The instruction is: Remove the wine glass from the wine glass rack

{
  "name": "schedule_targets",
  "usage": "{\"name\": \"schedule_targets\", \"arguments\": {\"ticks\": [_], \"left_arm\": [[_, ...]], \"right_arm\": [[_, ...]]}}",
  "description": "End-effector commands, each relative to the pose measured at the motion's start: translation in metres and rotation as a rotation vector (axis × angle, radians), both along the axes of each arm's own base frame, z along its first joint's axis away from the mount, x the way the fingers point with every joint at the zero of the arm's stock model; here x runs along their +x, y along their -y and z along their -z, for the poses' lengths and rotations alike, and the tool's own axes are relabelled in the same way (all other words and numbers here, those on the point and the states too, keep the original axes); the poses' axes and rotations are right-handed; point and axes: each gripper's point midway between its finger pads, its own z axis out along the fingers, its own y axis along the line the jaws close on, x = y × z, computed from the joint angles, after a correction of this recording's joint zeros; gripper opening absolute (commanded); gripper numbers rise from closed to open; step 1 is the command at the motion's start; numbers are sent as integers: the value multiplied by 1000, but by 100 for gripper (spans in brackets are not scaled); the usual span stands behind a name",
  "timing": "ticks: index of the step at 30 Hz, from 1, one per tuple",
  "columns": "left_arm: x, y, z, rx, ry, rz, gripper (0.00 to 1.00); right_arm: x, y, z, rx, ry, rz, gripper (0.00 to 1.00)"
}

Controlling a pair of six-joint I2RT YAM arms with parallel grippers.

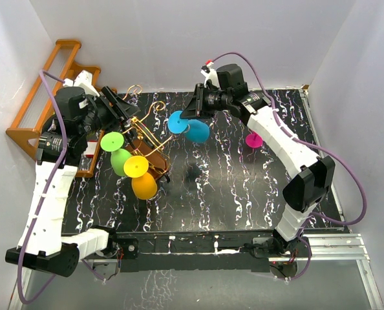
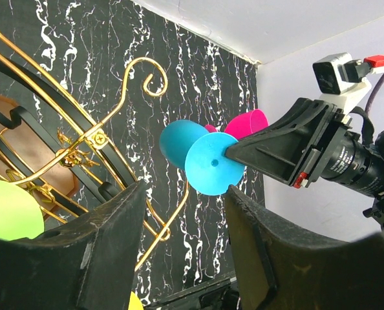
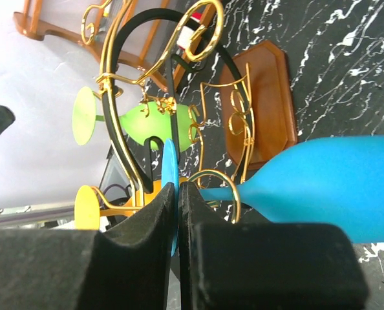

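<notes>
The gold wire wine glass rack [image 1: 145, 131] stands on its brown wooden base [image 1: 158, 161] at the table's left. A green glass [image 1: 119, 156] and an orange glass with a yellow foot [image 1: 143, 184] hang on it. My right gripper [image 1: 184, 116] is shut on the foot disc of a blue wine glass [image 1: 195, 129] and holds it with its stem still in the rack's right hook. In the right wrist view the disc's edge [image 3: 170, 169] sits between the fingers, and a gold scroll end overlaps the stem. My left gripper [image 1: 121, 103] is open beside the rack's top, its fingers [image 2: 114, 232] spread and empty.
A pink glass [image 1: 254, 139] lies on the black marbled table behind the right arm. An orange-brown stepped wooden shelf [image 1: 50, 84] stands at the far left by the wall. White walls close in the table on three sides.
</notes>
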Motion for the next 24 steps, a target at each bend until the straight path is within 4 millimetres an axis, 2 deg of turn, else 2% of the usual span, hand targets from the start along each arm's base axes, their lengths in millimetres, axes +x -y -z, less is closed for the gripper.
{"name": "schedule_targets", "arguments": {"ticks": [1,7,13,16,18,21,24], "left_arm": [[-10,1,-8,-19,31,10,51],[-9,9,-10,-52,34,46,53],[-9,18,-14,-95,44,84,63],[-9,22,-17,-119,50,106,67],[-9,27,-21,-146,54,126,74],[-8,37,-27,-202,52,165,95],[-6,46,-37,-270,65,205,97]], "right_arm": [[-18,-4,-46,114,96,-77,8],[-27,-7,-38,123,68,-125,8],[-38,-11,-27,134,37,-172,8],[-44,-12,-28,142,36,-190,8],[-49,-11,-34,151,45,-203,8],[-61,-5,-42,146,55,-220,8],[-74,7,-42,98,57,-218,8]]}}
